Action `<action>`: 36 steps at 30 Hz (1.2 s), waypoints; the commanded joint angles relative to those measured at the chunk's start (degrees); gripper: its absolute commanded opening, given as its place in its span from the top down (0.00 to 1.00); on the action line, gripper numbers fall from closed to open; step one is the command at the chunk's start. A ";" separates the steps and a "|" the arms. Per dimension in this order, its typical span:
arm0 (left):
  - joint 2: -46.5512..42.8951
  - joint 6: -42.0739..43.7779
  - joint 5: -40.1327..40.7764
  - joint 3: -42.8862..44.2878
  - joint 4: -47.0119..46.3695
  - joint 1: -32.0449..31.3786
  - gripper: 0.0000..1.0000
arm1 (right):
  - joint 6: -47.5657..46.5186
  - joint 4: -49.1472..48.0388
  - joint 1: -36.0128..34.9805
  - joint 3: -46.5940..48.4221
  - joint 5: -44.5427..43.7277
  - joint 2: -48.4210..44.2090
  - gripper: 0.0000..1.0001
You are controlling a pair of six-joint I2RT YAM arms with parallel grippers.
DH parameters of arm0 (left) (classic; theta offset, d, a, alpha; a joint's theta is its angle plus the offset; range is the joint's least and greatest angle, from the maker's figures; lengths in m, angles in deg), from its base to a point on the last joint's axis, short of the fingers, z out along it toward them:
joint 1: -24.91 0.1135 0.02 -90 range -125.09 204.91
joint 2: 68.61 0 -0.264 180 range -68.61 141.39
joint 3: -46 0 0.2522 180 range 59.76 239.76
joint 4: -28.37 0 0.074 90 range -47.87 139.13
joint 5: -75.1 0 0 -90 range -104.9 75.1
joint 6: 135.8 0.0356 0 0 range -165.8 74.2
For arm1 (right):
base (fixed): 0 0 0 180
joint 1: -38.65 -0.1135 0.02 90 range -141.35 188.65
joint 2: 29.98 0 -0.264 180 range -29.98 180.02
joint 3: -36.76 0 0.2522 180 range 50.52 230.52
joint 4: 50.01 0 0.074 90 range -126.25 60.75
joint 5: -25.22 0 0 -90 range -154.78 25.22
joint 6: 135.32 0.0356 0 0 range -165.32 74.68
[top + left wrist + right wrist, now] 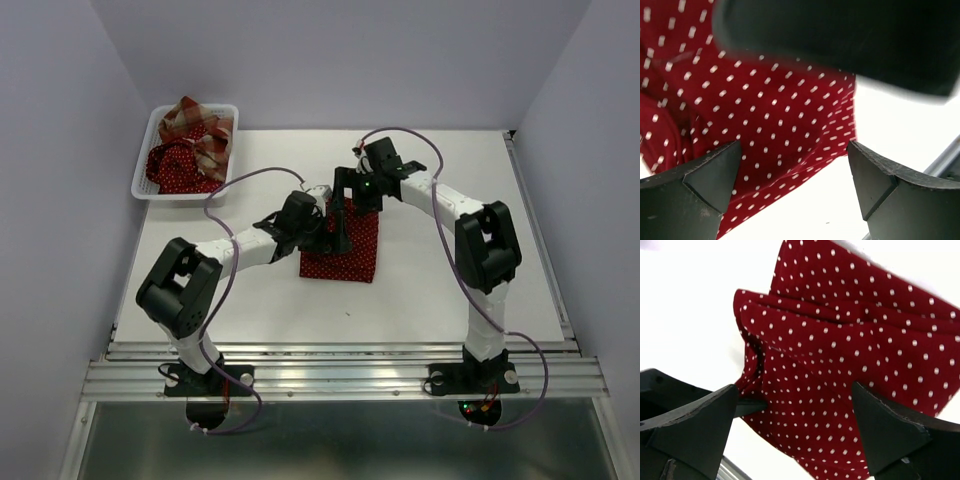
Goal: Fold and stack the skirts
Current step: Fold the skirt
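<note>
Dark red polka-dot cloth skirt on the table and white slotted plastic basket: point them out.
Dark red polka-dot cloth skirt point(345, 262), top view, near half.
White slotted plastic basket point(146, 155), top view, left rim.

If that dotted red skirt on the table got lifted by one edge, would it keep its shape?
Probably not: the skirt shows soft, bunched folds, so it would likely droop. It looks thin, so probably light too.
</note>
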 commanded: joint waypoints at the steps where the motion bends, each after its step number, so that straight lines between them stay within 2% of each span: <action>1: -1.90 1.37 2.84 -3.57 0.17 0.83 0.01 | -1.43 -4.36 -0.46 4.62 2.23 3.47 0.00; 6: -1.55 1.63 2.58 -6.74 -0.98 1.09 0.01 | -0.37 -4.28 0.07 6.21 1.88 7.95 0.00; 12: 0.65 1.19 3.11 -6.66 -1.50 2.76 0.01 | -0.02 -4.28 0.68 6.83 -0.49 10.59 0.00; 18: -1.89 1.80 5.48 -7.88 -0.10 4.70 0.01 | 1.12 -4.28 1.30 5.95 -3.04 13.05 0.00; 22: -2.51 2.42 6.89 -7.71 0.69 5.75 0.01 | 1.47 -4.28 1.83 5.60 -4.97 12.80 0.00; 25: -1.72 2.60 7.50 -6.22 0.35 7.07 0.01 | 2.70 -5.06 1.83 1.66 -7.60 9.99 0.00; 28: 0.29 2.68 7.07 -3.42 -0.45 8.74 0.01 | 5.86 -9.62 1.83 -8.61 -9.81 2.88 0.00; 29: 1.69 2.95 6.11 -2.53 -0.80 9.26 0.01 | 8.30 -11.29 1.83 -15.69 -9.90 -1.58 0.00; 32: 5.29 3.82 3.99 1.86 -1.85 9.53 0.01 | 15.77 -19.80 1.83 -27.58 -9.04 -8.37 0.00; 33: 6.27 4.17 2.86 3.00 -2.12 9.53 0.01 | 17.19 -25.05 1.83 -34.76 -8.24 -12.04 0.00; 36: 9.96 5.05 -3.73 7.05 -4.66 9.44 0.01 | 21.85 -31.75 -2.03 -42.19 -6.82 -16.89 0.00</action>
